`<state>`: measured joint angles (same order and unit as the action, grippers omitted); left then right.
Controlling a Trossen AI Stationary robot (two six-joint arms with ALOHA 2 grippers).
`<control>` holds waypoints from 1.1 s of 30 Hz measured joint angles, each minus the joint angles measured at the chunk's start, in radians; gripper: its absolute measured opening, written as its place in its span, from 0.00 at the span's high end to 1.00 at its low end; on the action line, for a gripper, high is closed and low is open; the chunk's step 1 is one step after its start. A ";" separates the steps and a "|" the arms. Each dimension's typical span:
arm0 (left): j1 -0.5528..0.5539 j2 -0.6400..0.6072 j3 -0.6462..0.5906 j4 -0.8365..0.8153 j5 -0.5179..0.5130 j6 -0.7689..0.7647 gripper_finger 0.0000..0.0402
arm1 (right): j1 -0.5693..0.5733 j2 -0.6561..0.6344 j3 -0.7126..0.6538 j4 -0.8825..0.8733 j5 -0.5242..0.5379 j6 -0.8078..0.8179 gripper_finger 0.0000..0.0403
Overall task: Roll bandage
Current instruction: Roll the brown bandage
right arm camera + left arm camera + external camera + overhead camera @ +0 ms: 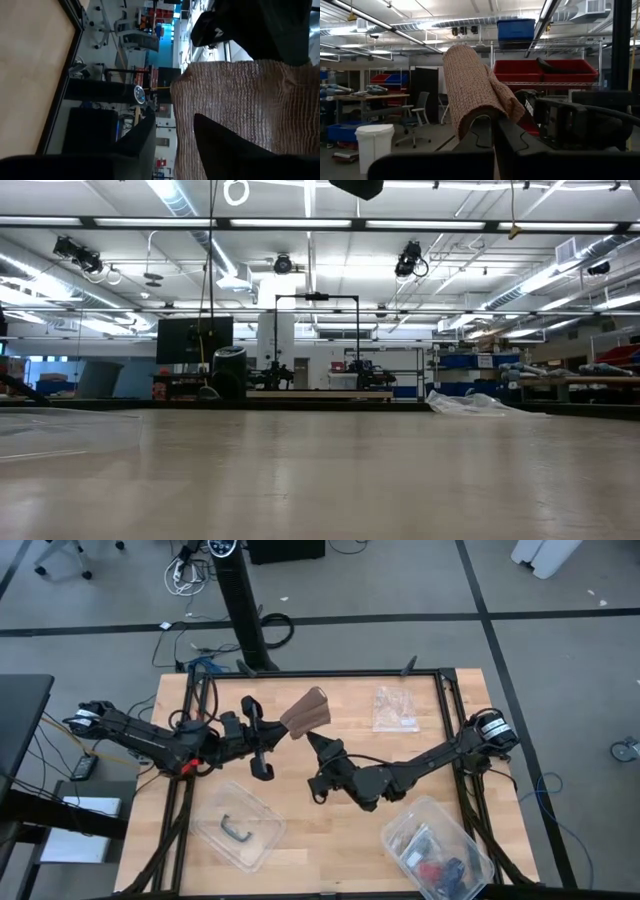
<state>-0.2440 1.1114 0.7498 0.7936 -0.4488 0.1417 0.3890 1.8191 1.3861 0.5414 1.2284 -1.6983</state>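
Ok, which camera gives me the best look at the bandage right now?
The left wrist view: the bandage stands partly rolled, pinched in the shut left gripper. The right wrist view shows its weave close up, with the right gripper beside it. The high view shows it small, between both grippers above the table. The low view misses it.

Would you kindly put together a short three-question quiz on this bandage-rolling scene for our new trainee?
1. True or false: the bandage lies flat on the table.
2. Which gripper is shut on the bandage: A) the left gripper, B) neither?
3. Name the item inside the clear tub nearest the left arm.

Key:
1. False: it is held up above the table between the two arms, with the right gripper at its lower edge.
2. A; the left wrist view shows the cloth pinched between its closed fingers.
3. A black handle piece.
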 joint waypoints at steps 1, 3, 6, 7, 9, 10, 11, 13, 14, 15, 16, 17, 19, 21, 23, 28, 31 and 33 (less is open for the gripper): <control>0.000 0.000 0.000 0.000 0.001 0.000 1.00 | 0.000 0.000 0.000 0.003 0.000 -0.005 0.68; 0.000 0.000 0.000 0.002 0.001 0.000 1.00 | 0.001 0.000 0.000 0.005 -0.003 -0.006 0.70; 0.000 0.000 0.000 0.000 0.002 0.000 1.00 | 0.002 0.000 0.000 0.012 -0.004 -0.009 0.74; 0.000 0.000 0.000 0.001 0.007 0.000 1.00 | 0.001 0.000 0.000 0.013 -0.003 -0.012 0.76; 0.000 0.000 0.000 0.002 0.010 0.003 1.00 | 0.001 0.000 0.000 0.013 -0.004 -0.014 0.80; 0.000 0.000 0.000 0.002 0.010 0.008 1.00 | 0.001 0.000 0.000 0.013 -0.004 -0.015 0.81; 0.000 0.000 0.000 0.001 0.010 0.016 1.00 | 0.001 0.000 0.000 0.013 -0.004 -0.014 0.83; 0.000 0.000 0.000 0.004 0.010 0.044 1.00 | 0.013 0.000 0.000 0.014 -0.008 0.000 0.85; 0.000 0.000 0.000 0.008 0.010 0.056 1.00 | 0.023 0.000 0.000 0.022 -0.008 0.012 0.86; 0.000 0.000 0.000 0.014 0.010 0.061 1.00 | 0.035 0.000 0.000 0.037 -0.008 0.034 0.87; 0.000 0.000 0.000 0.021 0.010 0.065 1.00 | 0.050 0.000 0.000 0.057 -0.010 0.061 0.87; 0.000 -0.001 0.000 0.026 0.010 0.070 1.00 | 0.063 0.000 0.000 0.081 -0.010 0.093 0.87; 0.000 -0.007 0.000 0.023 0.009 0.088 1.00 | 0.085 -0.001 0.000 0.114 -0.003 0.171 0.87; 0.000 -0.008 0.000 0.023 0.009 0.089 1.00 | 0.099 -0.002 0.000 0.123 0.007 0.254 0.87; 0.000 -0.007 0.000 0.015 0.009 0.090 1.00 | 0.101 -0.002 -0.009 0.118 0.008 0.362 0.88; 0.000 -0.007 0.000 0.008 0.009 0.090 1.00 | 0.048 -0.003 -0.095 0.013 0.031 0.720 0.95; 0.001 -0.010 0.000 -0.008 0.000 0.092 1.00 | 0.031 -0.003 -0.141 -0.077 -0.020 0.951 0.99; 0.002 -0.019 0.000 -0.018 -0.004 0.104 1.00 | 0.034 -0.002 -0.156 -0.132 -0.055 1.094 0.99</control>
<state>-0.2420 1.0928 0.7498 0.7755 -0.4525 0.2461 0.4232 1.8175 1.2305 0.4094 1.1737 -0.6045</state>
